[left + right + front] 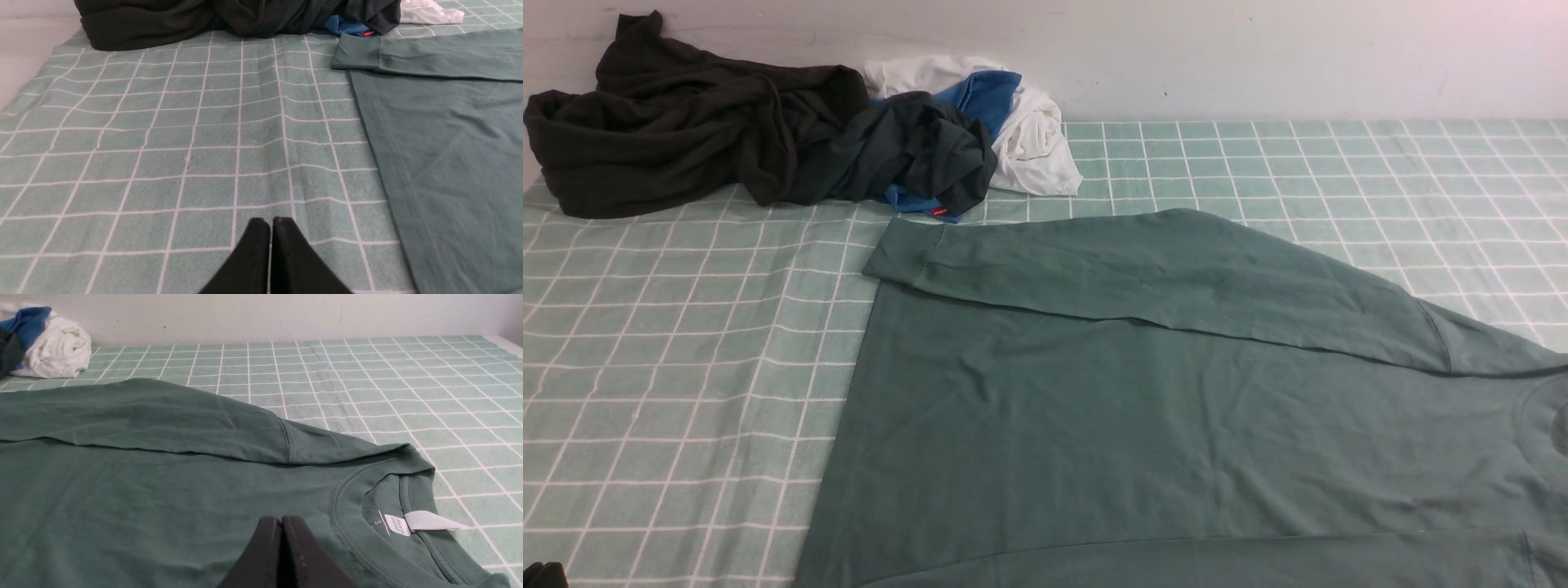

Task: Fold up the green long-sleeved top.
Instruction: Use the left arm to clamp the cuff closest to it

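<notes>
The green long-sleeved top (1160, 425) lies flat on the pale checked cloth, neck to the right, hem to the left. Its far sleeve (1143, 269) is folded across the body, cuff (907, 253) at the left. The top also shows in the left wrist view (449, 139) and the right wrist view (143, 486), with the round neck and white label (425, 521). My left gripper (269, 221) is shut and empty above the checked cloth, left of the hem. My right gripper (281, 519) is shut and empty above the chest, beside the collar. Only a sliver of the left gripper shows in the front view.
A blackish dark-olive garment (678, 122) is heaped at the back left. Next to it lies a dark grey-green garment (915, 151) with blue and white cloth (1029, 131). A white wall runs along the back. The checked cloth (670, 367) covers the surface.
</notes>
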Motion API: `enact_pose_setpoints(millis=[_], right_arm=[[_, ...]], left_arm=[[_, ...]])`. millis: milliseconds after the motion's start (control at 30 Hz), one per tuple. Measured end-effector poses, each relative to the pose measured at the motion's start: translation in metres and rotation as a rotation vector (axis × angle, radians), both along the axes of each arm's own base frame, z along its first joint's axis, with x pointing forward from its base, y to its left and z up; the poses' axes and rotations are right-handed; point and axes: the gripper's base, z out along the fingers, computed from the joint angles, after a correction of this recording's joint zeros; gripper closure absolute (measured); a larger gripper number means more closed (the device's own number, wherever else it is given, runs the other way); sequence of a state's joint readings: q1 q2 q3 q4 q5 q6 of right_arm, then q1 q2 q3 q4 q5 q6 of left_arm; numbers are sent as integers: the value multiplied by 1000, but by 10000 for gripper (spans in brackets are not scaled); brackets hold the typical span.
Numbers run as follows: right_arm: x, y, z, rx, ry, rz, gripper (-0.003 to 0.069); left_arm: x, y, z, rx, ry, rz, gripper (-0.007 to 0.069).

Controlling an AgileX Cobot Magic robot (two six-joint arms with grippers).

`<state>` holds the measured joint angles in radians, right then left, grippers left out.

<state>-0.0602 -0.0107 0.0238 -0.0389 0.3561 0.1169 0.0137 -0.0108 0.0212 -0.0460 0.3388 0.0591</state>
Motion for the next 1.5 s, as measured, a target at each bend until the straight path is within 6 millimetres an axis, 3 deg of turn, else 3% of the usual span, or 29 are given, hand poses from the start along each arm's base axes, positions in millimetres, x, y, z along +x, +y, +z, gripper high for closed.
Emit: enact_pose_setpoints(millis=[433, 700, 833, 900, 933, 1000, 1100, 1133, 1200, 1333, 1433, 1500], right_arm=[[0, 0, 0, 0, 0, 0, 673], [0, 0, 0, 1, 0, 0, 673], [0, 0, 0, 13, -1, -2, 673], [0, 1, 0, 37, -2, -1, 673], [0, 1, 0, 41, -3, -1, 673], [0, 2, 0, 129, -8, 1, 673], [0, 6, 0, 358, -17, 4, 673], [0, 7, 0, 385, -17, 6, 673], [0, 11, 1, 632, -22, 5, 673], [0, 16, 4, 949, -28, 12, 673], [1, 17, 7, 1036, -47, 16, 673], [1, 16, 8, 1030, -66, 15, 673]], left_arm=[[0, 0, 0, 3, -5, -1, 627], [1, -3, 1, -107, -21, -9, 627], [1, -8, 1, -315, -18, -12, 627], [1, -14, 3, -585, -14, -11, 627], [1, -14, 4, -605, -14, -11, 627], [0, -17, 7, -778, -15, -17, 627], [0, -19, 9, -866, -19, -22, 627], [0, -19, 9, -865, -19, -22, 627], [0, -19, 9, -891, -20, -25, 627], [0, -20, 9, -880, -24, -29, 627], [0, -20, 11, -833, -29, -46, 627], [-2, -21, 23, -774, -56, -84, 627]])
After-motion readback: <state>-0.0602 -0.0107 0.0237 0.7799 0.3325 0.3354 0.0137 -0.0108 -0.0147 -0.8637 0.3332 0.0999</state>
